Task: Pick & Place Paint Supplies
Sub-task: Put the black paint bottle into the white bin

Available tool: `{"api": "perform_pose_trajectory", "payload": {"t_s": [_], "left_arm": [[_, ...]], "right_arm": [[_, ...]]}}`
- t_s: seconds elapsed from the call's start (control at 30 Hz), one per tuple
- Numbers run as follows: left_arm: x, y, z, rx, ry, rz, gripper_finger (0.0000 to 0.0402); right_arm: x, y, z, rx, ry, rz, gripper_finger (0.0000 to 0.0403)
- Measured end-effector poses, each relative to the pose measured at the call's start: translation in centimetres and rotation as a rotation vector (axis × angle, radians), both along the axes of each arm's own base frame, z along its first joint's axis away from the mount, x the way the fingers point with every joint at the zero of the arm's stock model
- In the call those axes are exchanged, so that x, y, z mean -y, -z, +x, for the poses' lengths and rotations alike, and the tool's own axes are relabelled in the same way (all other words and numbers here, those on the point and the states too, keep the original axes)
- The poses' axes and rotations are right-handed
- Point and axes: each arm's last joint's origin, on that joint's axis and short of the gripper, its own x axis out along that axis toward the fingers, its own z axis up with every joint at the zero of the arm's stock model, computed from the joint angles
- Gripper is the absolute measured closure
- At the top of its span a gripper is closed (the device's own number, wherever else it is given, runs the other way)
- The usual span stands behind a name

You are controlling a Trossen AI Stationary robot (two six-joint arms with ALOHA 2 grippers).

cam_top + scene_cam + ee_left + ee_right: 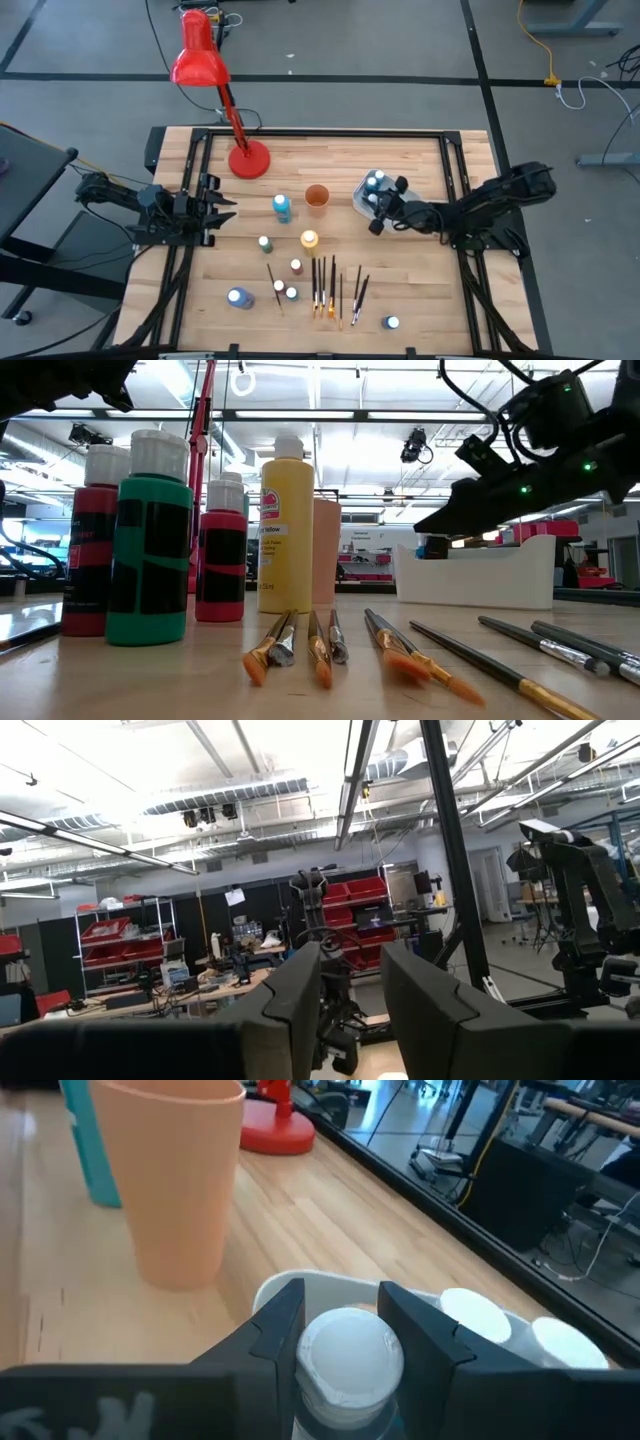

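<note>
My right gripper hangs over the near end of the white tub and is shut on a white-capped paint bottle. Two more white caps show inside the tub. Loose bottles stand on the wood: blue, yellow, green, red and others nearer. Several dark-handled brushes with orange tips lie flat near the table's near edge. My left gripper waits open at the table's left side, pointing level toward the right. My right gripper pinches the paint bottle just below its white cap, one finger on each side. The fingers slant down from the table's right. The bottle stands upright between them, above the tub's rim; its lower part is hidden by the gripper.
An orange cup stands just left of the tub. A red desk lamp has its base at the far left of the table. A black frame runs around the tabletop. Bare wood lies between the tub and the brushes.
</note>
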Motion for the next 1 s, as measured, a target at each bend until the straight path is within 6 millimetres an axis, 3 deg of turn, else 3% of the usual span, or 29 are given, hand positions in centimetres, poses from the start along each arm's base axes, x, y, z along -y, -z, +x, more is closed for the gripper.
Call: {"api": "perform_pose_trajectory", "payload": {"t_s": [0.33, 1.0], "left_arm": [[0.0, 0.0, 0.0, 0.001, -0.007, 0.015, 0.0286], [0.0, 0.0, 0.0, 0.001, -0.008, 0.017, 0.0286]], "right_arm": [[1.2, 0.8, 0.4, -0.027, -0.044, 0.005, 0.0284], [1.6, 0.2, 0.5, 0.034, -0.045, 0.001, 0.0241]]}}
